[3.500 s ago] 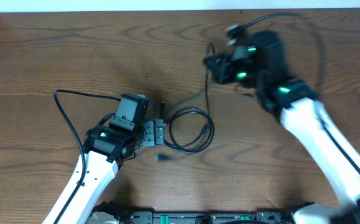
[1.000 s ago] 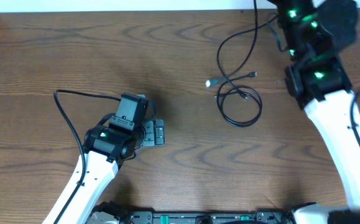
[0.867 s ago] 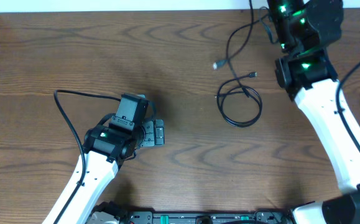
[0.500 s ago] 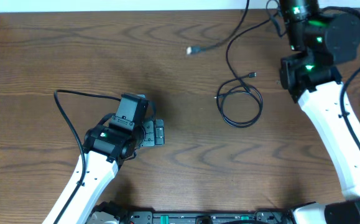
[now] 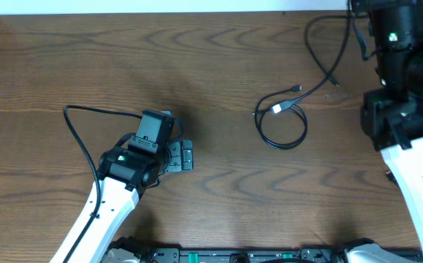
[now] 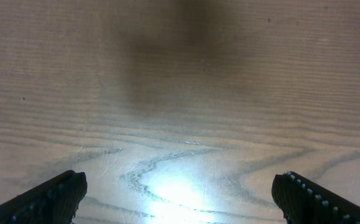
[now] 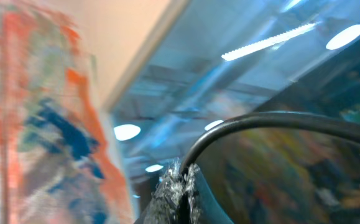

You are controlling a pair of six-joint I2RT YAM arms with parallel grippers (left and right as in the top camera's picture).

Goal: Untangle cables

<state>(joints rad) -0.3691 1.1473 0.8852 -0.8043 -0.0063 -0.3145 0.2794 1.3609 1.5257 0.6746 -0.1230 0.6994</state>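
The right gripper (image 7: 178,185), fingers clamped on the lifted cable (image 5: 315,89), has swung farther right of the coiled cable (image 5: 283,147); the strand's silver plug (image 5: 277,108) hangs in the air above that coil's upper edge, so separation looks finished; the left gripper (image 5: 187,156) idles spread, well left.

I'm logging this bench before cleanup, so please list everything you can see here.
table: one, brown wood, under everything.
coiled cable: one, black, loose loop lying right of centre.
held cable: one, black, silver plug hanging above the coil's far edge, runs up toward the far right corner.
arm lead: one, black, loops left of the left arm.
left gripper: one, black, open, over bare table left of centre.
right gripper: one, shut on the held cable, raised at the far right.
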